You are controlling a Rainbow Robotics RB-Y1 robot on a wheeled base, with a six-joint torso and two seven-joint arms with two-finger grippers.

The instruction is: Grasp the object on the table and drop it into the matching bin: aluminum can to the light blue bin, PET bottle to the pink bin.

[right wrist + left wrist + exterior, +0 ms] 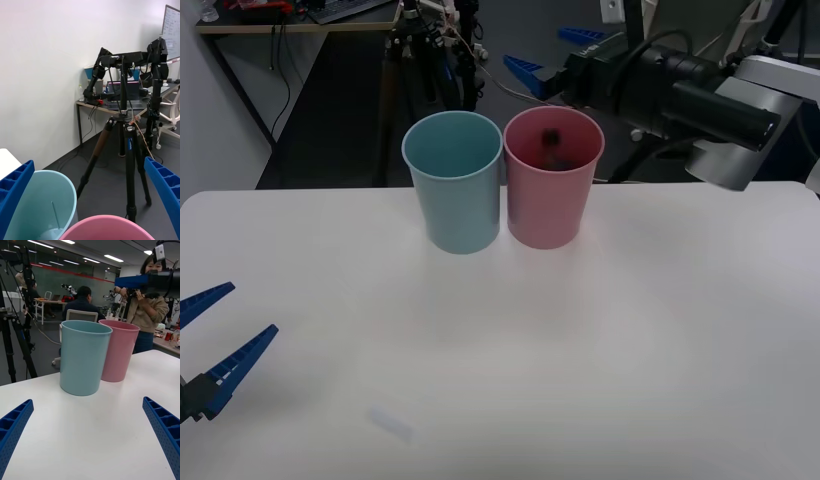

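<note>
The right gripper is held high behind the pink bin, its blue fingers spread apart and nothing gripped between them. The PET bottle is seen from the front view still falling inside the pink bin as a blurred dark shape below the rim, so the drop is judged nearly complete. The left gripper is parked well above the near left part of the table, its fingers also spread and empty. The light blue bin stands just beside the pink one, their walls touching or nearly so. The chief risk from here is judged to be in the withdrawal: if the right arm were lowered or swung across while being pulled back, a finger could catch the pink bin's rolled rim and tip it, and the neighbouring bin could be knocked with it. The bottle inside the bin is given by the front view alone; from the left wrist view the bins are seen side-on and their contents are hidden. In the right wrist view both rims are looked over from above, with a tripod on the floor beyond the table.
</note>
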